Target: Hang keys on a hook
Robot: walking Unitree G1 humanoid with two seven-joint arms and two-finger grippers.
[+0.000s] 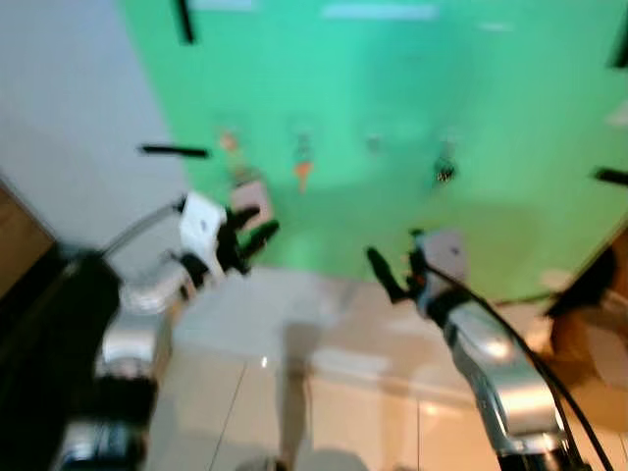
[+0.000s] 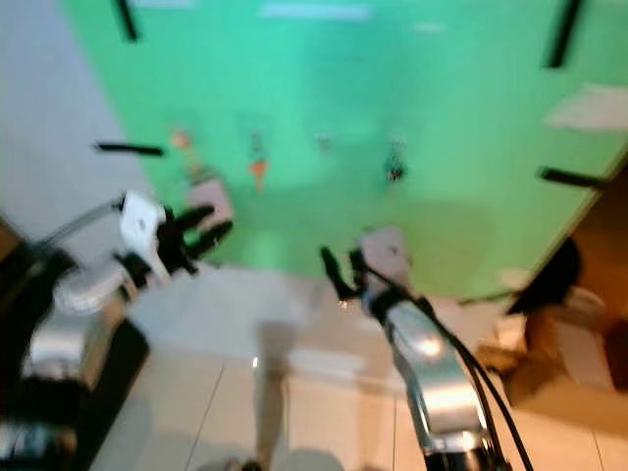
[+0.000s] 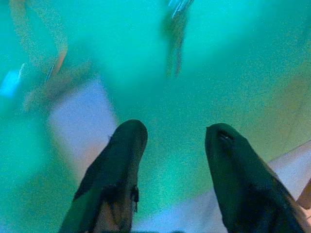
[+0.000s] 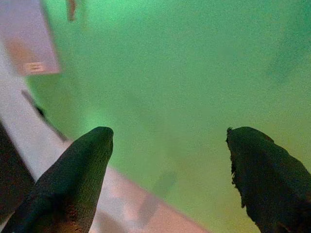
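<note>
both raised before blurred green wall (image 1: 392, 78): left gripper (image 3: 175, 145) and right gripper (image 4: 167, 145), fingers spread, empty. small dark keys (image 1: 444, 169) already dangling on wall hook, apparently. best approached slowly, right gripper centred beneath.

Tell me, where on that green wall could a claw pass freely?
The bare green wall right of the dark hanging item looks free. It's crowded at the blurry row from the pinkish tag to the orange item, near the left claw.
</note>
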